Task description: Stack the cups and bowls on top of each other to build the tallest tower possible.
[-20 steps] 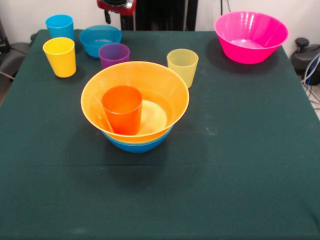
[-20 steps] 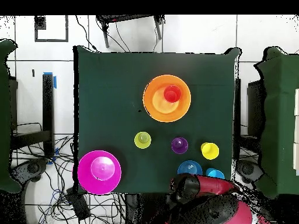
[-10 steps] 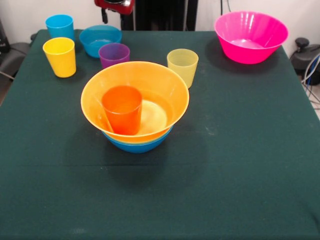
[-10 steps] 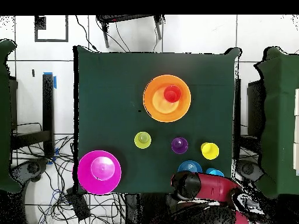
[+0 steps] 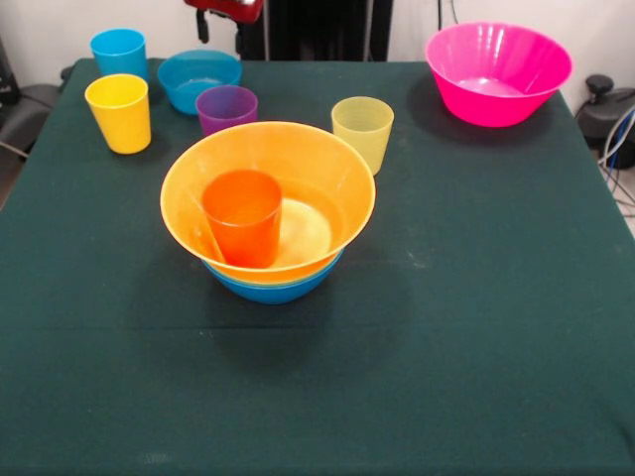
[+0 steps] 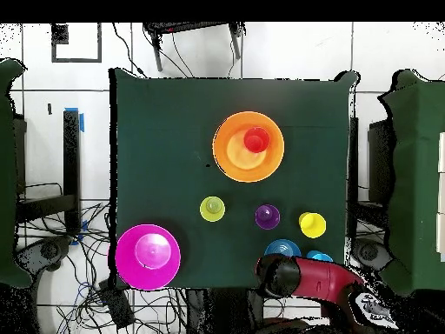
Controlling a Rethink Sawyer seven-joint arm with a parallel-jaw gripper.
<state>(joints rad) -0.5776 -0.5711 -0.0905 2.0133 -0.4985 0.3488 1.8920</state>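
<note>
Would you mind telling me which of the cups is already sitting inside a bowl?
The orange cup: it stands upright inside the big orange-yellow bowl, while the other four cups stand on the table.

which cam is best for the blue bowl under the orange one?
Front view: the blue bowl shows as a crescent below the orange-yellow bowl. Overhead, the orange-yellow bowl hides it completely.

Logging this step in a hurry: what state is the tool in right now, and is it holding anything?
Tool: open; its red and black end shows at the table's edge, above the small blue bowl. No cup or bowl seen in it.
</note>
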